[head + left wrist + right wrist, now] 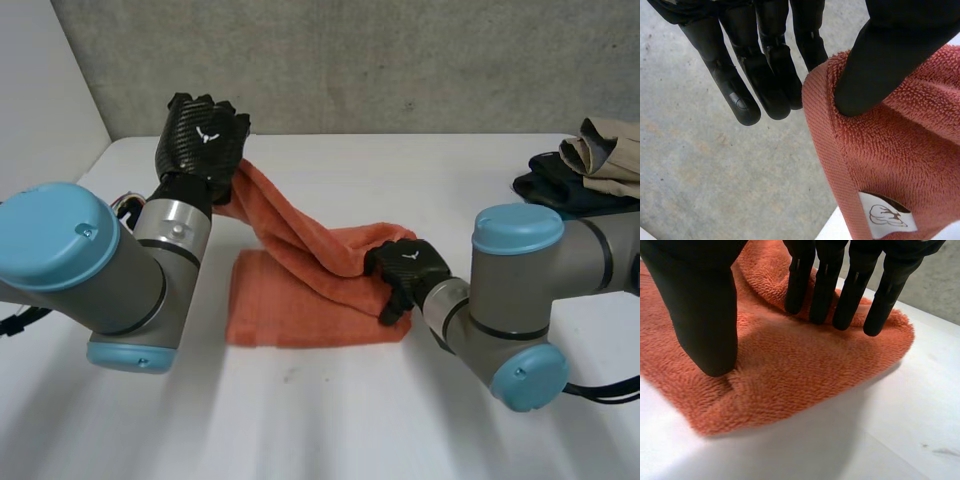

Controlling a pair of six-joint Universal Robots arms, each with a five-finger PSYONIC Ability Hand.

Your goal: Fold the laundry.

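Left arm [55, 240], blue cap and all, sat closest to the lens, with the right arm [520, 290] across from it. Between them the orange towel [300, 305] lay mid-way on the white table [330, 430]: lower layer flat, one edge pulled up off it in a sagging band that ran from hand to hand. At the band's far end my left hand [202, 140] was raised, thumb [875, 70] clamped on the hemmed corner against the fingers [765, 85], label [887, 216] just below the pinch, so it was gripping the towel. Down low at the towel's right edge, close to the table, was my right hand [405, 272]. Its thumb dug into the pile, its fingers [840, 295] pressed into a crease beyond, and the cloth lay spread between them. I read that as an open hand resting on the towel, not a hold. Off at the far right sat a heap of other clothes [585, 165], beige on dark, well apart and untouched.

Step, as I judged it: mid first fold, with the lifted edge to go over the flat part. Next move called for both hands to travel together, take the sag out of the band, bring the left down level with the right, lay edge on edge, then let go
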